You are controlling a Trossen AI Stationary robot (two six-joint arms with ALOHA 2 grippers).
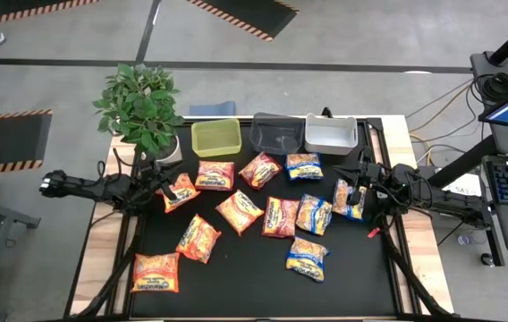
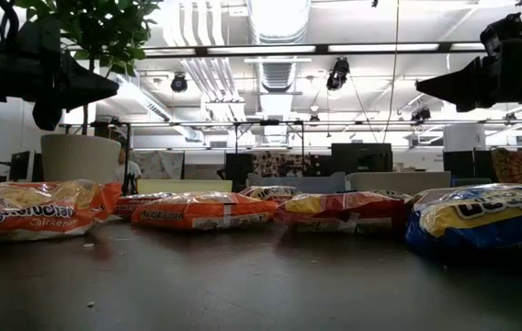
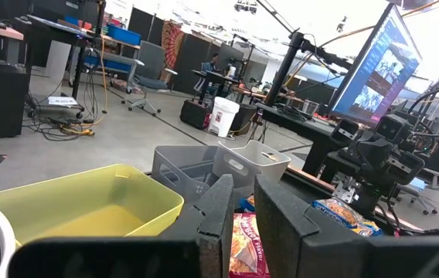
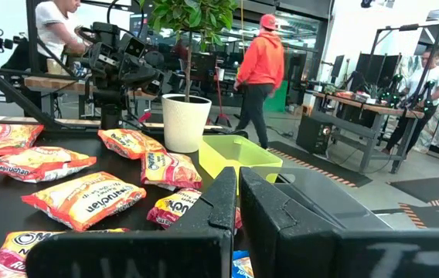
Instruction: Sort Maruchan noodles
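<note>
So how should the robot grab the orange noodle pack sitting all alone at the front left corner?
That orange packet lies flat on the black mat, apart from the others. Probably best to come straight down from above and pinch across its shorter width near the middle, since there is open room on every side for the fingers.

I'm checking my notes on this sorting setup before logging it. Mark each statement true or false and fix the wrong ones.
1. Three bins stand in a row at the table's far edge. True: the green bin, the dark bin and the grey bin.
2. Noodle packets already lie in the green bin. False: it is empty, as are the other two.
3. A potted plant stands left of the green bin. True.
4. Every packet is orange. False: several are blue-and-yellow, such as one near the front.
5. The right gripper is over a blue-and-yellow packet. True.
</note>
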